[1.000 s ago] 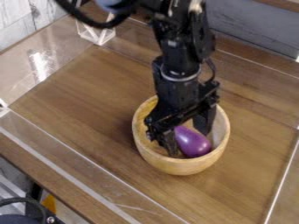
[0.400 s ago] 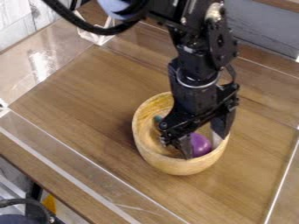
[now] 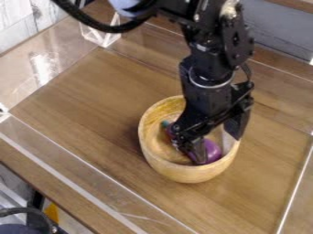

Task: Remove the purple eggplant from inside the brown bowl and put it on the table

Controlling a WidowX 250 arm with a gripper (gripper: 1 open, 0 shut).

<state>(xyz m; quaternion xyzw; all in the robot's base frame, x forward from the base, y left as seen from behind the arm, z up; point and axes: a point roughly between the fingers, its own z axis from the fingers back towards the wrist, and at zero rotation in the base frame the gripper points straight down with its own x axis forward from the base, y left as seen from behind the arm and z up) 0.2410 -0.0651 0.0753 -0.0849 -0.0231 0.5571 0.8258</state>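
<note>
One step is in hand: the grasp of the purple eggplant [image 3: 208, 149], which has not yet left the brown bowl [image 3: 156, 151].

Layout, left to right:
- Clear plastic walls [image 3: 55, 50] border the desk [image 3: 86, 110] on its left and near edges. The left half of the desk carries nothing.
- The brown bowl stands right of centre on the desk, upright, rim up.
- The purple eggplant lies inside the bowl, toward its right side. Part of its glossy skin shows, below and between the black fingers, and its green stem end shows left of the gripper.
- The black arm [image 3: 214, 46] comes down from the top of the view, over the right part of the bowl.

Gripper state: the gripper [image 3: 203, 140] points straight down into the bowl with its jaws spread fully wide. One finger stands on each side of the eggplant. It has hold of nothing. Whether a fingertip touches the eggplant or the bowl floor cannot be told from this view.

Next move, as a judgement: close the jaws on the eggplant's body, confirm the hold, then lift clear of the rim before carrying it sideways to a bare part of the desk. The eggplant's smooth rounded skin may slip out from between the fingers if the jaws close off centre.
</note>
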